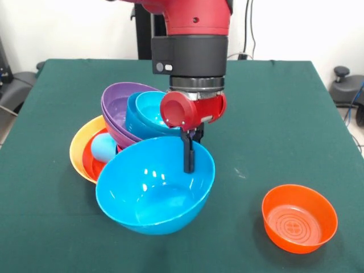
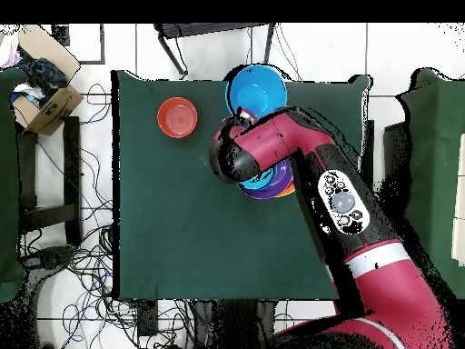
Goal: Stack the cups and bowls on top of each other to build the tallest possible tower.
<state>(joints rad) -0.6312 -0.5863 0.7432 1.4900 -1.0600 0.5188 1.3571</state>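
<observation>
My gripper hangs over the far rim of a large blue bowl. One dark finger shows inside the rim, and the jaws look shut on it. The bowl tilts toward the camera, in front of the tower. The tower leans on its side: a large orange bowl, a red-orange bowl, the light blue cup, then a purple bowl, a blue bowl and a cyan bowl. In the overhead view the arm hides the gripper; the large blue bowl and the purple bowl show beside it.
A small red-orange bowl stands upright alone at the front right of the green table; it also shows in the overhead view. A cardboard box sits on the floor off the table.
</observation>
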